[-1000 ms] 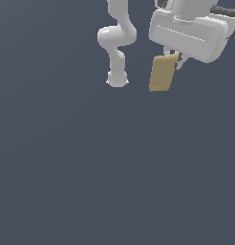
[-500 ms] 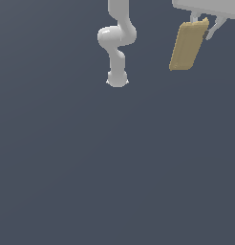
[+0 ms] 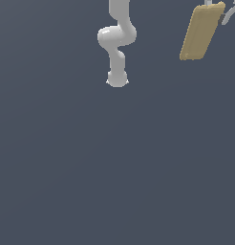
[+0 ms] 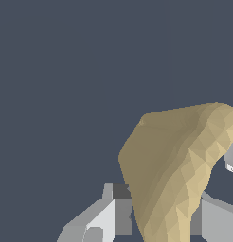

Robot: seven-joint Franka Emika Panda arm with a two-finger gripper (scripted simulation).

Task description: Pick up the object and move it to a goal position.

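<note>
The object, a tan-yellow flat slab (image 3: 201, 32), hangs tilted in the air at the top of the exterior view's right, its upper end at the frame's edge. My gripper (image 3: 216, 4) is almost wholly out of that view; only a grey finger (image 3: 229, 15) shows beside the slab's upper end. In the wrist view the slab (image 4: 177, 165) fills the space between my two grey fingers (image 4: 106, 215), which are shut on it, the gripper (image 4: 158, 222) closed around its end.
The arm's white base and lower links (image 3: 117, 43) stand at the top middle of the exterior view on a plain dark grey floor (image 3: 114, 167).
The gripper has carried the slab up and toward the exterior view's right, and the gripper body has left the frame. The slab stays held and tilted.
</note>
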